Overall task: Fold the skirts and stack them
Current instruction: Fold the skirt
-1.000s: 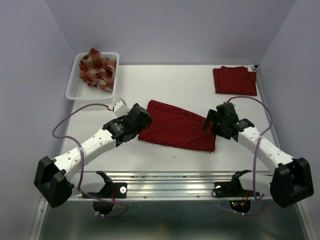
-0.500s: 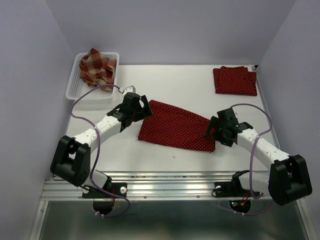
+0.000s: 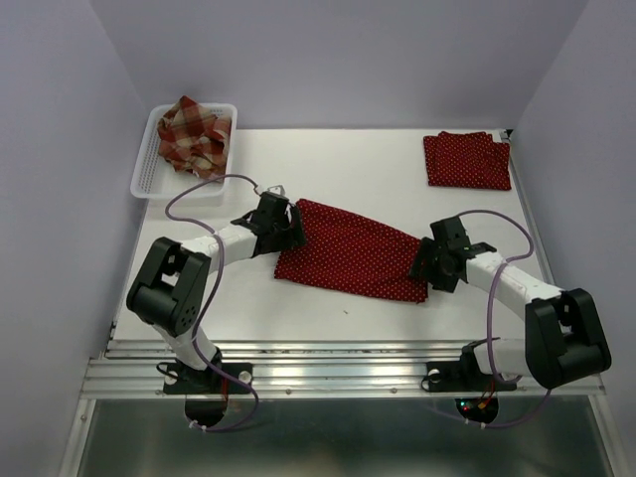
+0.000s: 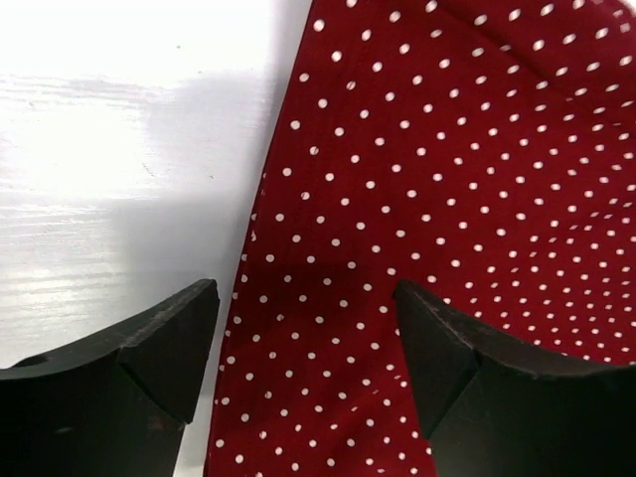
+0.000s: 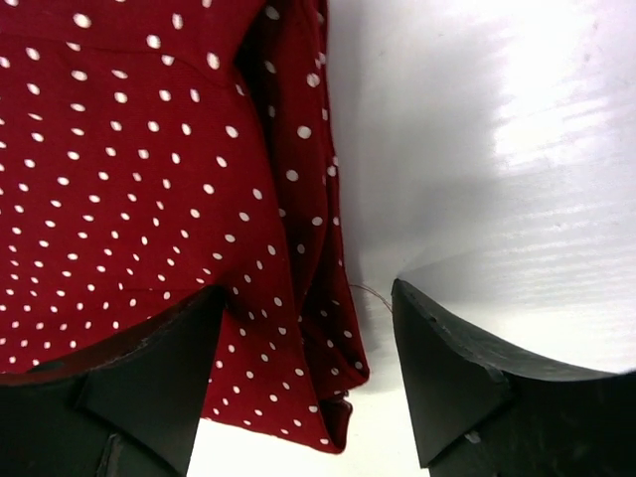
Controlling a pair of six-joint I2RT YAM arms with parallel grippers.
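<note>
**Operator:** Where's the skirt I'm working on?

**Annotator:** The open polka-dot skirt (image 3: 350,250) lies flat mid-table (image 3: 338,318), on a slant. Its left end sits farther back than its right end.

**Operator:** Left claw?

**Annotator:** Your left gripper (image 3: 283,224) is low at that skirt's left edge, near the far corner. The jaws are spread and pinch nothing. In the wrist view its fingers (image 4: 149,368) straddle the cloth edge, one over bare table and one over dotted fabric. I can't tell if the tips touch down.

**Operator:** Right claw?

**Annotator:** It's the same on the other side. Your right gripper (image 3: 425,263) is low at the skirt's right edge, by the near corner. The jaws are spread and hold nothing. Its fingers (image 5: 149,388) bracket the doubled hem, one over cloth and one over table. A loose thread pokes out of the hem there.

**Operator:** The other skirts?

**Annotator:** The folded polka-dot skirt (image 3: 467,159) lies flat at the far right corner, well apart from both of your arms. The plaid skirt (image 3: 194,136) is crumpled in the white slotted basket (image 3: 149,169) at the far left corner, heaped above its rim.
</note>
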